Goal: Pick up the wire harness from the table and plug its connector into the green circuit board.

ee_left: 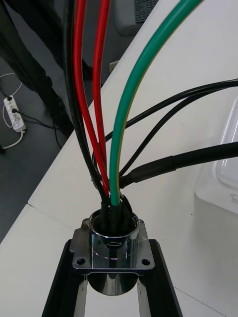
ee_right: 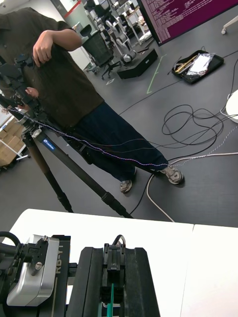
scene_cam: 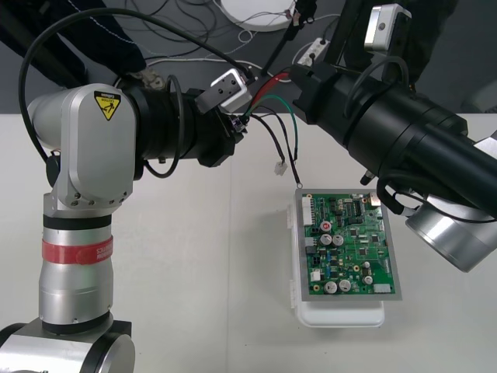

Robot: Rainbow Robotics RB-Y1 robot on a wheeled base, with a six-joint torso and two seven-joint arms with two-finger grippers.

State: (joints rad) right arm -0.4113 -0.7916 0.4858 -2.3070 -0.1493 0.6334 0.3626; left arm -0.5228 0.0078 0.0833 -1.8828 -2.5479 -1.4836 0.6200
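Note:
The harness's round metal socket (ee_left: 113, 247) with its square flange sits between my left gripper's black fingers (ee_left: 67, 277). Red, green and black wires (ee_left: 116, 148) rise out of it. In the front view the left gripper (scene_cam: 235, 123) and right gripper (scene_cam: 299, 78) meet above the table's far edge, with the red and black wires (scene_cam: 268, 84) stretched between them. A black plug is held between the right gripper's fingers (ee_right: 89, 287). Thin black wires hang down to a small white plug (scene_cam: 281, 169), just beyond the green circuit board (scene_cam: 349, 245).
The board rests on a white base (scene_cam: 342, 315) at the table's right. My left arm's big silver link (scene_cam: 78, 256) stands over the table's left side. The right arm's dark body (scene_cam: 404, 132) overhangs the board's far right corner. Cables lie on the dark floor (scene_cam: 194, 23).

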